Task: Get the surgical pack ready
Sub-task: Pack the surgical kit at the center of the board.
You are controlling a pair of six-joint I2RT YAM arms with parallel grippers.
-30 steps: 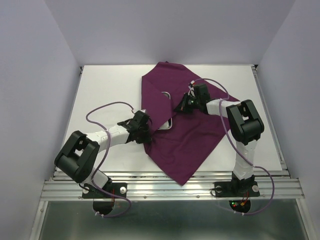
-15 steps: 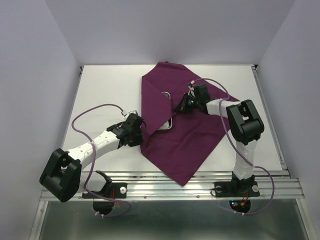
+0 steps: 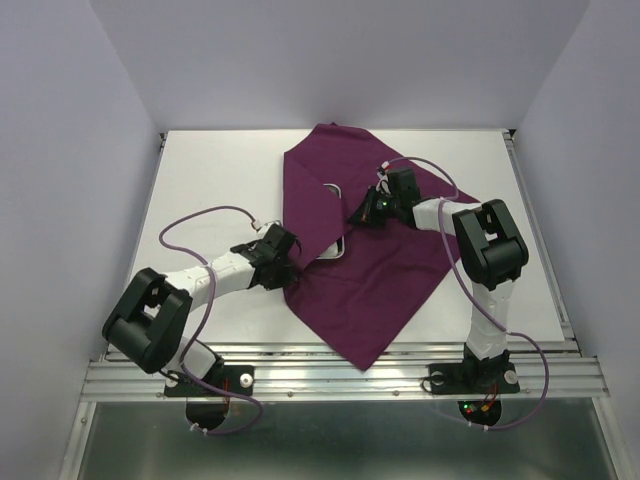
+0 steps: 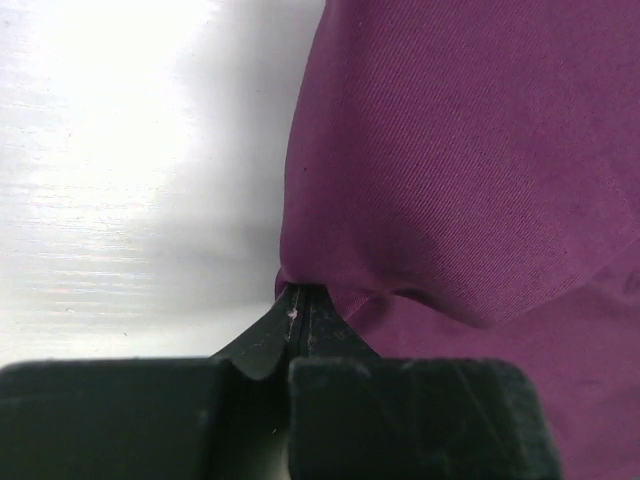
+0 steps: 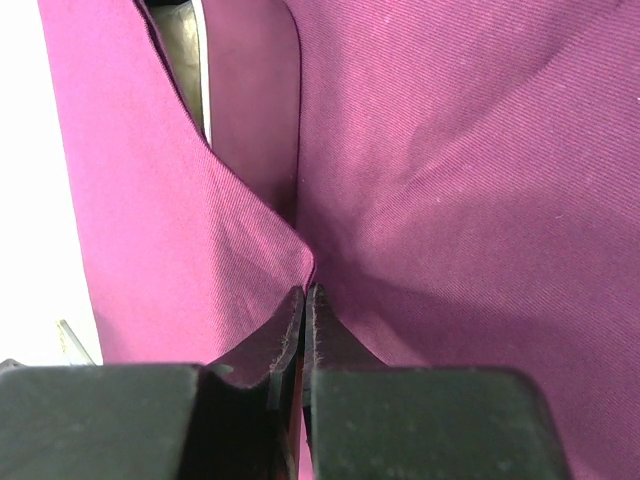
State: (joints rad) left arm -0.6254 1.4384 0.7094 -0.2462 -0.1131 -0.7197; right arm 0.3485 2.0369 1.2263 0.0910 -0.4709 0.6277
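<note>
Right tool (image 5: 306, 300) on cloth (image 5: 450, 150), tray (image 5: 183, 60) mostly hidden

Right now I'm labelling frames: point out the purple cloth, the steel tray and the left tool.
purple cloth (image 3: 372, 292): top view, flat lower part.
steel tray (image 5: 184, 48): right wrist view, exposed edge.
left tool (image 4: 303, 296): left wrist view, closed tips.

Lab test booth: plain walls (image 3: 320, 60), aluminium rail (image 3: 340, 378)

Large plum-purple square cloth (image 3: 385, 270) lies centre-right on white tabletop (image 3: 210, 180), near corner reaching front rail btwn arm bases. Small shiny steel tray (image 3: 343, 246) on cloth, mostly under folded flap. Left gripper (image 3: 294, 271) at cloth's left edge; right gripper (image 3: 364, 214) on flap, just right of tray.
</note>
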